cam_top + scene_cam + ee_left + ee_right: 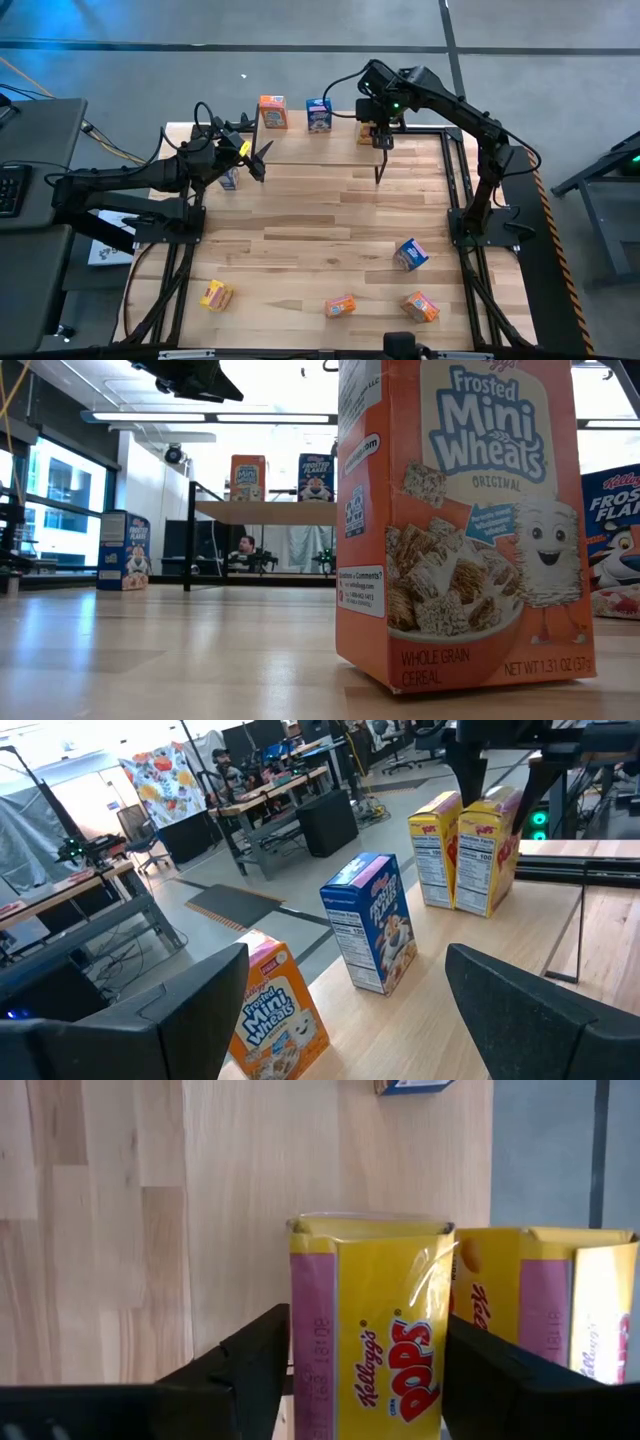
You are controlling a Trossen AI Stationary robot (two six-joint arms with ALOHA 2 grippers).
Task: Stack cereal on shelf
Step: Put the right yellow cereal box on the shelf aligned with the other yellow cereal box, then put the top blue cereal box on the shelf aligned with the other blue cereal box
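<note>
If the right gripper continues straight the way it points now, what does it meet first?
Most likely the yellow Corn Pops box, already between the right gripper's open fingers; beneath that, the shelf.

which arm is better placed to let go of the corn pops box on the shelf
Right. The right hand straddles a yellow Corn Pops box standing on the shelf beside a second one. The left hand is open, over by the Frosted Flakes box.
</note>
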